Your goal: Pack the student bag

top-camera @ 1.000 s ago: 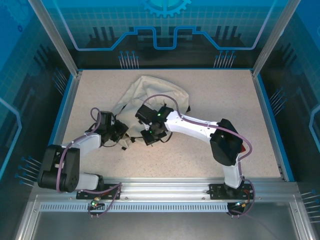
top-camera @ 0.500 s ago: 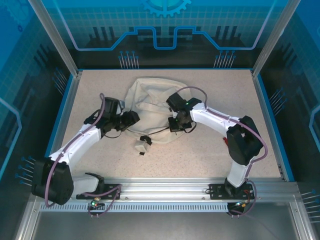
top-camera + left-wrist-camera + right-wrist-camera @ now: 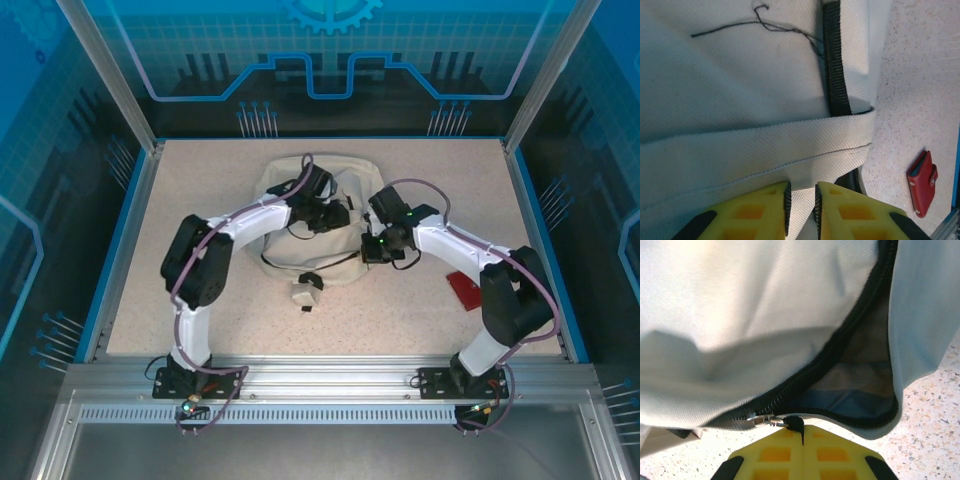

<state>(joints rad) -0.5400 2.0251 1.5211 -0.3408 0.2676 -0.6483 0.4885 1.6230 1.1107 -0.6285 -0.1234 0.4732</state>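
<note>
The student bag [image 3: 300,250] lies cream-white in the middle of the table, its thin dark strap [image 3: 835,65] running along one edge. My left gripper [image 3: 335,218] reaches over the bag's top and is closing on a fold of its cream webbing [image 3: 801,200]. At the bag's right edge, my right gripper [image 3: 372,250] is shut on the black zipper pull [image 3: 799,426]. The zipper [image 3: 840,345] gapes open there, showing a dark interior with something blue inside. A small white tag [image 3: 303,292] hangs off the bag's near edge.
A red wallet [image 3: 463,290] lies on the speckled table to the right of the bag, also seen as a red wallet [image 3: 922,182] in the left wrist view. Blue rails [image 3: 128,240] border the table left and right.
My left arm swung from the bag's left side across to its top, opened, and is now closing on the webbing. My right gripper pulled the zipper pull rightward. The red wallet came into view.
</note>
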